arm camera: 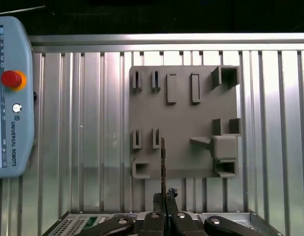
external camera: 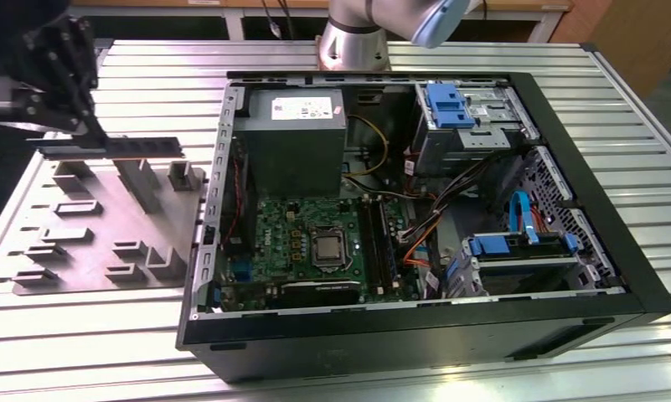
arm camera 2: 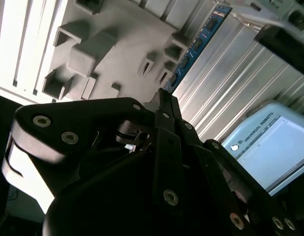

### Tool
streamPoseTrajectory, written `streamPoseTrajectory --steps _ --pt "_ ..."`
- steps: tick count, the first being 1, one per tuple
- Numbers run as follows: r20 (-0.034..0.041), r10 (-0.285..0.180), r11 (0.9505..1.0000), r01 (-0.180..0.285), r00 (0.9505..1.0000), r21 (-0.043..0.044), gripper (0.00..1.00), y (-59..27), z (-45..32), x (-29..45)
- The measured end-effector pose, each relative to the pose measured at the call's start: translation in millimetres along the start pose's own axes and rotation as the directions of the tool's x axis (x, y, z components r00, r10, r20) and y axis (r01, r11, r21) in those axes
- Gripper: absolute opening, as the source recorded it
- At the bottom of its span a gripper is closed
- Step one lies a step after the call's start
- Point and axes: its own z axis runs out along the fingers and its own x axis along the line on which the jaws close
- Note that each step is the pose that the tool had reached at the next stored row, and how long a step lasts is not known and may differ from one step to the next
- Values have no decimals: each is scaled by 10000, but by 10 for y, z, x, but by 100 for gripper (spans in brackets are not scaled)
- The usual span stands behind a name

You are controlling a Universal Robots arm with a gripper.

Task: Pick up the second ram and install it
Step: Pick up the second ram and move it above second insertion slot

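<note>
In the exterior view my gripper (external camera: 90, 134) hangs at the far left, above the grey holder plate (external camera: 100, 218), and is shut on the second ram (external camera: 117, 147). The long narrow stick lies level just above the plate's far edge. The first wrist view sees the ram (arm camera: 163, 164) edge-on, running out from the gripper (arm camera: 164, 200) over the holder plate (arm camera: 184, 118). Its blue face with dark chips (arm camera 2: 196, 46) shows in the second wrist view beyond the fingertips (arm camera 2: 164, 98). The open computer case (external camera: 637, 293) holds the green motherboard (external camera: 279, 226) with dark slots (external camera: 378, 243) beside the processor.
A grey power supply (external camera: 296, 126) sits at the case's far end, with blue drive cages (external camera: 447, 105) and loose cables (external camera: 425, 226) towards the exterior view's right. The robot's base (external camera: 352, 42) stands behind the case. A pale teach pendant (arm camera: 9, 98) lies on the ribbed metal table (arm camera: 83, 123).
</note>
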Motion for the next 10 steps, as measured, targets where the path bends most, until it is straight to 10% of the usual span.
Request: streamPoseTrajectory --steps 10 --pt "-2 0 10000 0 10000 -32 12 -453 -19 -11"
